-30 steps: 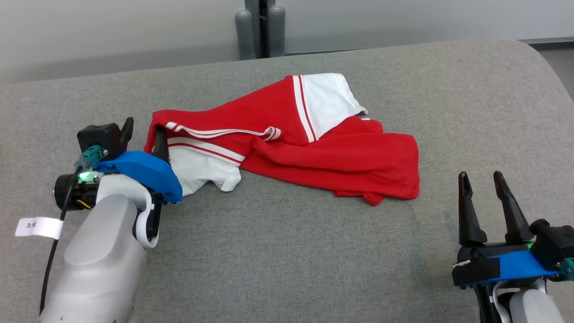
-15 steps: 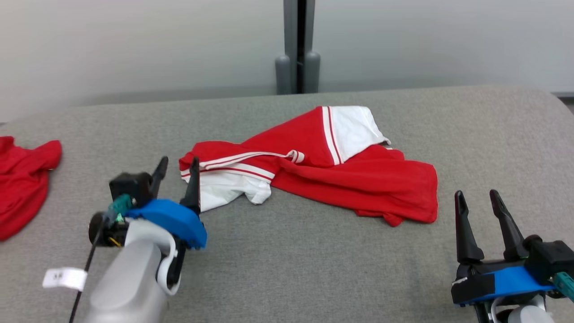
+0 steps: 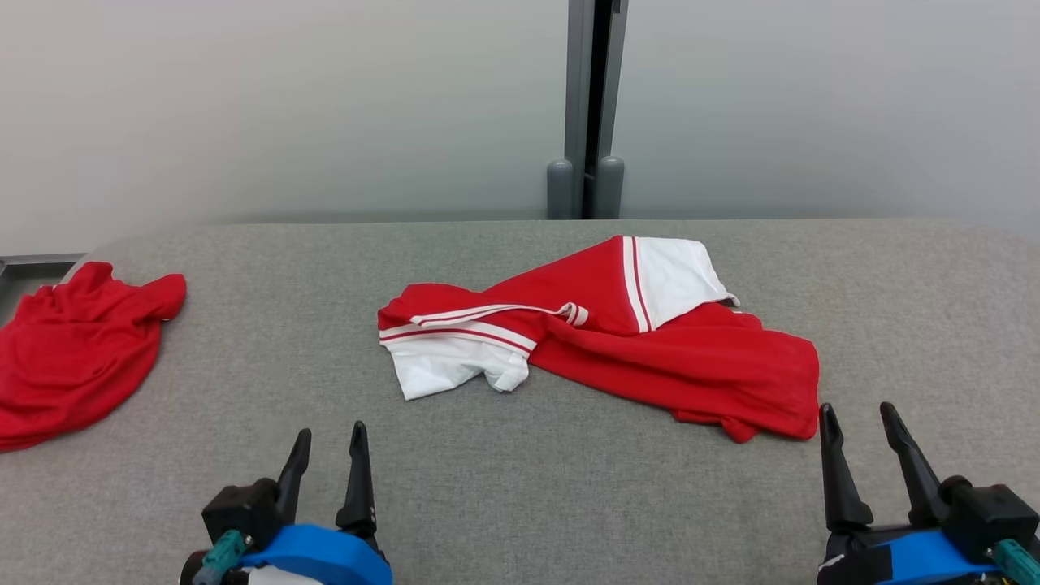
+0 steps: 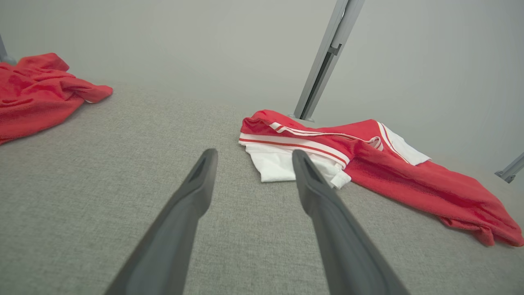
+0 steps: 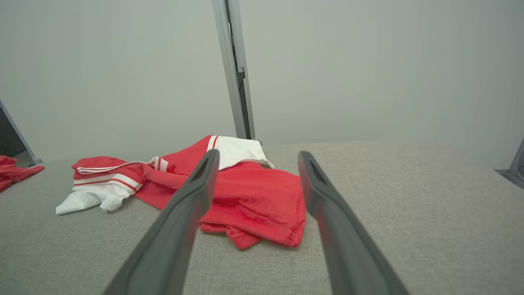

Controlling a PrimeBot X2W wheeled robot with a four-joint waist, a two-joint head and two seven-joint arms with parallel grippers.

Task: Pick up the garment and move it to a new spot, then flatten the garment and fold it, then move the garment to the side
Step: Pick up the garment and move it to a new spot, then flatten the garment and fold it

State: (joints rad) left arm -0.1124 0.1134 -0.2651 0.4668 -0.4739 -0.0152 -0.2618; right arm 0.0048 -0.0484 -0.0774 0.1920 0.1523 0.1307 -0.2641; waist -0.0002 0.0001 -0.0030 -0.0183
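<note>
While nothing is gripped, the red and white garment (image 3: 601, 341) is seen lying loose and crumpled at the middle of the grey padded table (image 3: 520, 496), a white sleeve turned out at its left end and a white panel at its far side. It is judged to have been set down at its new spot, with flattening not yet begun, since folds and overlaps remain. The left gripper (image 3: 330, 431) is held at the near left and the right gripper (image 3: 855, 408) at the near right, both released, jaws spread and empty, well clear of the cloth; this is judged a ready stance for taking hold of two edges. A second red cloth (image 3: 73, 349) is heaped at the far left edge.

Compared with a second ago, the left gripper has been drawn back from the garment's left end, where it was pressed against the sleeve. The camera has also been shifted, so the red heap has been brought into sight. The garment's shape is unchanged.
</note>
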